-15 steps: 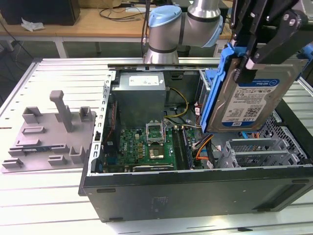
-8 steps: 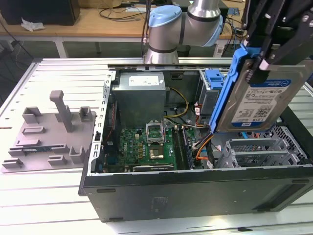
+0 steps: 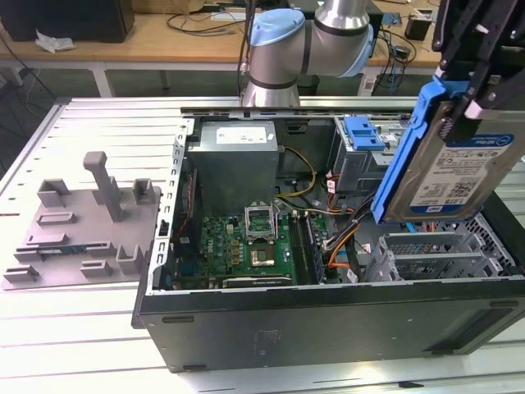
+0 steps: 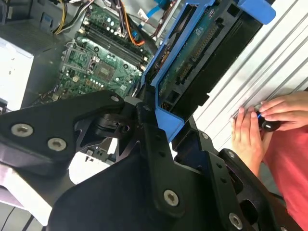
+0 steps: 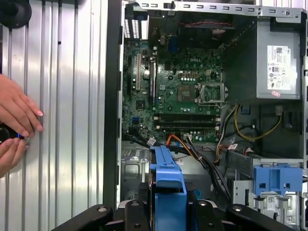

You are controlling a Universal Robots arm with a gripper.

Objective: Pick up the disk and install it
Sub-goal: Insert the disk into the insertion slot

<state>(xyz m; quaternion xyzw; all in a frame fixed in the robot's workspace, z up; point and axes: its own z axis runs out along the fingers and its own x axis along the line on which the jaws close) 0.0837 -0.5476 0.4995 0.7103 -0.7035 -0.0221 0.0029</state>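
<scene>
The exterior view shows the disk (image 3: 463, 168) from its labelled face. It is a flat silver-metal rectangle with a white-and-blue label and a bright blue plastic frame along its edges. It hangs tilted in the air above the end of the open computer case (image 3: 328, 320) at the exterior view's right, near the drive cage (image 3: 365, 135) but apart from it. The gripper (image 3: 469, 105) pinches the disk from above by that frame. This view also takes in the grey fixture plate (image 3: 82, 222) with upright posts, lying on the slatted tabletop (image 3: 98, 123) beside the case, toward the edge at the exterior view's left.

The second wrist view shows the disk's other face, a green circuit board (image 4: 192, 62) inside the blue frame, with the black fingers (image 4: 151, 139) pressed on the frame's edge. In both wrist views a person's two hands (image 4: 250, 132) rest on the tabletop beside the case, around a small dark object (image 4: 269, 126). The first wrist view looks along the frame's blue edge into the case, at the motherboard (image 5: 183, 91) and power supply (image 5: 279, 62).

There is one disk, one case, one fixture plate, one drive cage and two hands.
</scene>
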